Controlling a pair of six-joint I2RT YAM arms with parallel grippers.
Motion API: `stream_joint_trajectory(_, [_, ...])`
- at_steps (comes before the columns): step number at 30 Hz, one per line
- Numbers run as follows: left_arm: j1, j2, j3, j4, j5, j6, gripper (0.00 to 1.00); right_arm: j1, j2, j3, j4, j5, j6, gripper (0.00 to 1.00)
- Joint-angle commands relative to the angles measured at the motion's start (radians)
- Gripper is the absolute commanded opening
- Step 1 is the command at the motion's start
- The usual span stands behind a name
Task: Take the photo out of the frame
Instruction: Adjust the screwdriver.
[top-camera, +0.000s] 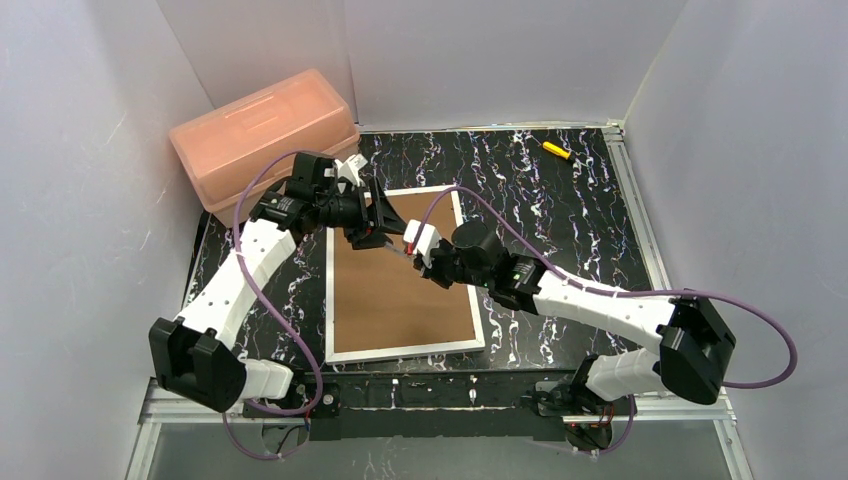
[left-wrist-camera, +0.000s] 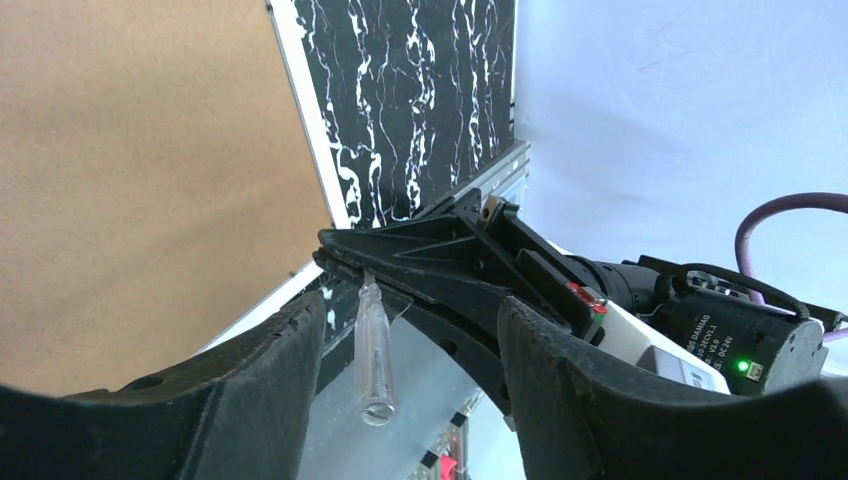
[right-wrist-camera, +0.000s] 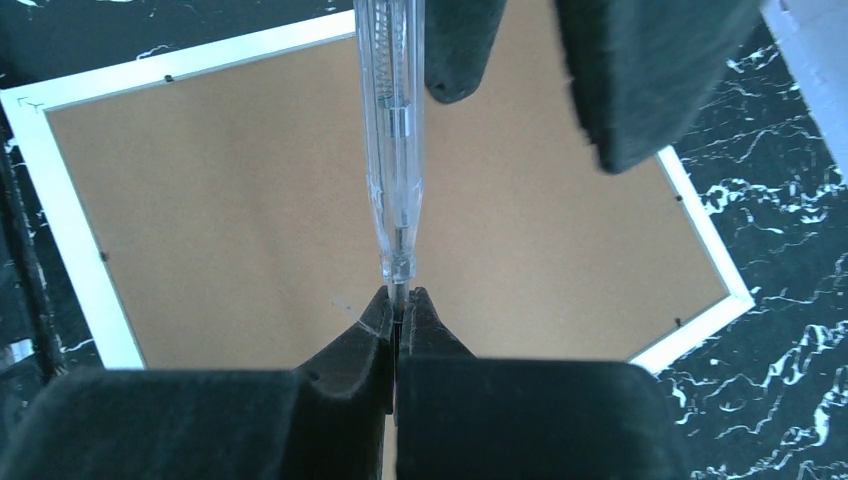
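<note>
Here one frame, perhaps one screwdriver.

Light was bright and diffuse — shadows stayed faint. Wrist views blurred their own near fingers; the clear screwdriver glinted, sharp.

Only "DC24V", faintly, on the right arm's black motor.

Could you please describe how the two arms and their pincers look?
The left arm and the right arm are white-shelled with black joints, each trailed by a purple cable. The left pincer and right pincer are black with tapered fingers. A green light glows on the right arm's wrist.
</note>
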Motion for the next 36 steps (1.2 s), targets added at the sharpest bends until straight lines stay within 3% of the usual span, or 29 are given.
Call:
stream_joint_trajectory(1, [0.006, 0.015, 0.027, -0.052, 0.106, -0.023, 0.58, 0.012, -0.040, 0.037, 0.048, 0.067, -0.066, 0.01])
stream_joint_trajectory(3, [0.006, 0.031, 0.018, -0.040, 0.145, -0.033, 0.49, 0.015, -0.034, 0.044, 0.047, 0.075, -0.074, 0.01])
stream_joint_trajectory(5, [0.006, 0.040, 0.012, -0.036, 0.159, -0.036, 0.47, 0.016, -0.026, 0.052, 0.041, 0.075, -0.080, 0.01])
stream_joint_trajectory(11, [0.006, 0.044, 0.001, -0.049, 0.168, -0.012, 0.55, 0.017, 0.004, 0.074, 0.025, 0.082, -0.089, 0.01])
stream_joint_trajectory(20, [0.005, 0.070, -0.009, -0.085, 0.156, 0.026, 0.24, 0.019, 0.013, 0.076, 0.025, 0.088, -0.103, 0.01])
stream_joint_trajectory(28, [0.005, 0.093, -0.002, -0.122, 0.145, 0.062, 0.25, 0.019, 0.028, 0.085, 0.017, 0.094, -0.111, 0.01])
stream_joint_trajectory(30, [0.005, 0.098, -0.004, -0.126, 0.138, 0.071, 0.09, 0.018, 0.028, 0.084, 0.020, 0.096, -0.111, 0.01])
stream_joint_trajectory(31, [0.007, 0.101, -0.004, -0.129, 0.136, 0.077, 0.00, 0.020, 0.028, 0.084, 0.021, 0.099, -0.110, 0.03])
stream_joint_trajectory(33, [0.005, 0.106, -0.004, -0.134, 0.126, 0.091, 0.00, 0.019, 0.027, 0.080, 0.029, 0.117, -0.105, 0.15])
stream_joint_trajectory(36, [0.006, 0.098, -0.007, -0.118, 0.082, 0.123, 0.00, 0.019, 0.004, 0.049, 0.080, 0.192, -0.082, 0.42])
